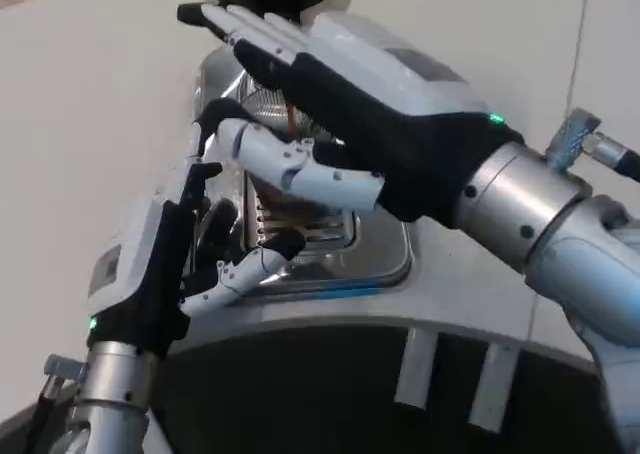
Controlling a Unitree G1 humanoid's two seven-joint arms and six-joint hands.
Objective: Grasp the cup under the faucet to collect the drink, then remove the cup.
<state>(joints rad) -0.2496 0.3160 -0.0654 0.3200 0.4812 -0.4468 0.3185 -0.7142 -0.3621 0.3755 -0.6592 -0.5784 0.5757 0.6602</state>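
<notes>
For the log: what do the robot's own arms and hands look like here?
Both forearms are silver metal cylinders. The right hand and left hand have white backs and black-and-white fingers, each with a small green light near the wrist. A metal fitting protrudes beside the right forearm.

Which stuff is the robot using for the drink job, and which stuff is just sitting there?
For the job:
clear cup
right hand, reaching over the cup
left hand, beside the tray

Just sitting there:
metal drip tray
white table
</notes>
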